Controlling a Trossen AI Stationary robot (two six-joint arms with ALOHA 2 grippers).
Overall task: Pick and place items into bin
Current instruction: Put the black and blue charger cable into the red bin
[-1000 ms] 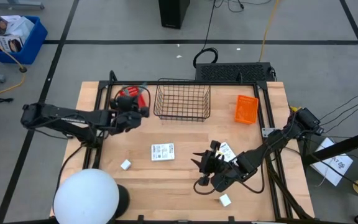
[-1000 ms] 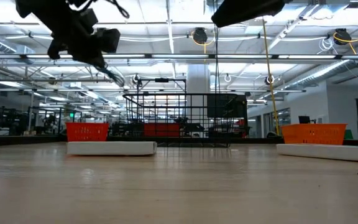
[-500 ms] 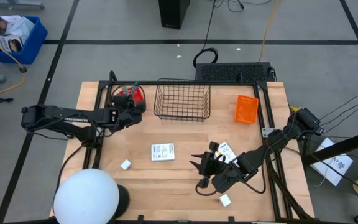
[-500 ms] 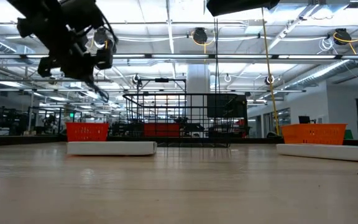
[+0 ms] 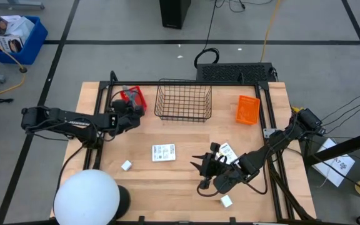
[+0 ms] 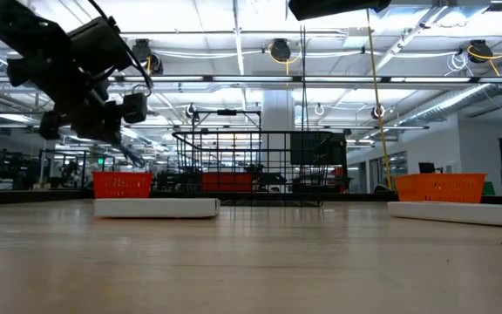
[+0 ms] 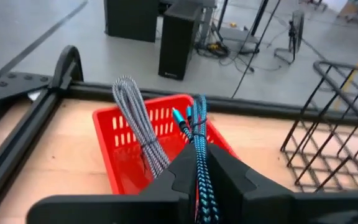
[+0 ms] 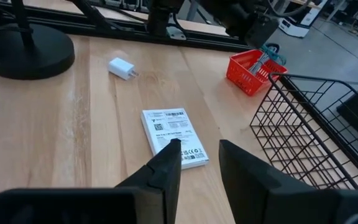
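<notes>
Two braided cables: the left gripper pinches the teal-blue one over the small red slotted bin. The grey one lies inside. At five o'clock, the right gripper hovers spread.

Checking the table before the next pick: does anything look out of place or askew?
Two cables stick up out of the red bin rather than lying inside: a grey braided one and a teal one, which the left gripper grips. The white packet and cube lie flat, undamaged.

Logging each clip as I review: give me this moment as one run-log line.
left hand: shut on teal-blue braided cable, over red bin | right hand: open, idle above white packet | grey cable in red bin
</notes>
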